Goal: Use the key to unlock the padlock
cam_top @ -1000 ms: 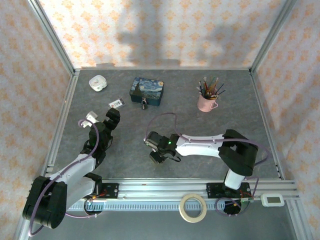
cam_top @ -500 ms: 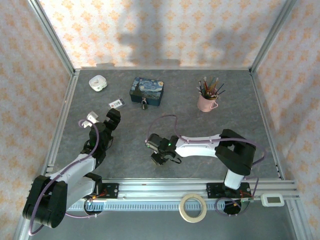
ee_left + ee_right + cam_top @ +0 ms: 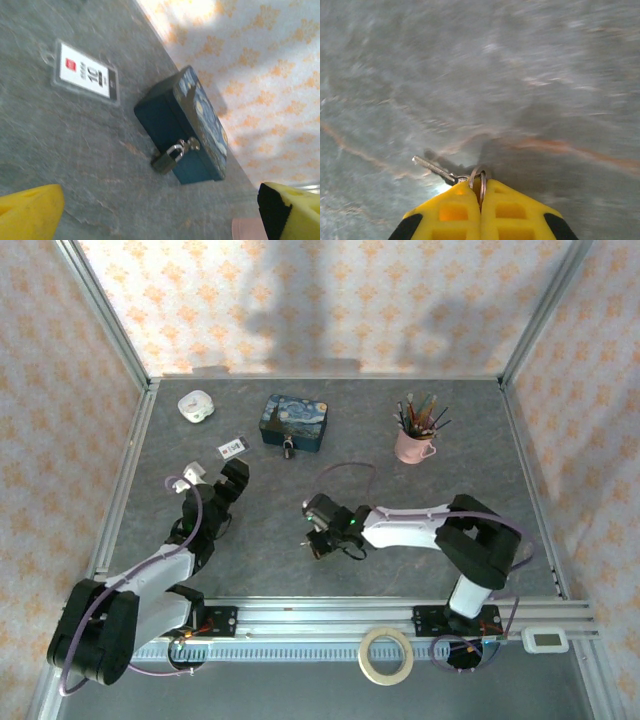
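Observation:
The tiny dark padlock (image 3: 165, 161) hangs by its silver shackle from the clasp of the blue starry tin (image 3: 200, 125), seen ahead in the left wrist view; from above the padlock (image 3: 287, 451) sits at the tin's (image 3: 295, 420) front face. My left gripper (image 3: 232, 480) is open, well short of the padlock, its yellow fingers (image 3: 27, 212) far apart. My right gripper (image 3: 481, 187) is shut on the key (image 3: 437, 170): the ring is pinched between the pads and one silvery key sticks out to the left above the grey table. From above, the right gripper (image 3: 314, 538) is mid-table.
A white tag with a red mark (image 3: 233, 447) lies left of the tin. A white holder (image 3: 196, 405) sits at the back left, a pink cup of pencils (image 3: 412, 443) at the back right. A tape roll (image 3: 386, 655) lies on the front rail.
My right gripper has shifted slightly toward the back with the key. My left gripper has moved slightly right.

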Controlling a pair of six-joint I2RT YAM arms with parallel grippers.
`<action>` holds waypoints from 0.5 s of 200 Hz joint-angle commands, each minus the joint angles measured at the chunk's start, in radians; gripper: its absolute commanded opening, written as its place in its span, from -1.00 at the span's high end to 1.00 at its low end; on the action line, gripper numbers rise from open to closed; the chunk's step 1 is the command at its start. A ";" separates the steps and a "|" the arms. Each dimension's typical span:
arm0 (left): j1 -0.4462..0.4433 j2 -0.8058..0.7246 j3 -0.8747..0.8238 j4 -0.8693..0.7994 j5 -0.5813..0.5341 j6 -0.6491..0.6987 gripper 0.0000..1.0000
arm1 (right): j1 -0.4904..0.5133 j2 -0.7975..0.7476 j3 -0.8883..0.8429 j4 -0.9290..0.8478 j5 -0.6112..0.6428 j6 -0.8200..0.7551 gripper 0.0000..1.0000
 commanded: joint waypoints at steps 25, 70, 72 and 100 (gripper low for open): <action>-0.121 0.108 0.086 0.088 0.071 -0.114 -0.92 | -0.090 -0.146 0.001 0.125 0.060 0.055 1.00; -0.227 0.246 0.130 0.249 0.084 -0.292 -0.81 | -0.090 -0.187 0.010 0.238 0.377 0.006 1.00; -0.230 0.253 0.136 0.253 0.088 -0.296 -0.80 | -0.089 -0.189 0.008 0.248 0.389 0.005 1.00; -0.271 0.322 0.189 0.307 0.116 -0.365 -0.71 | -0.089 -0.212 -0.041 0.432 0.476 -0.053 1.00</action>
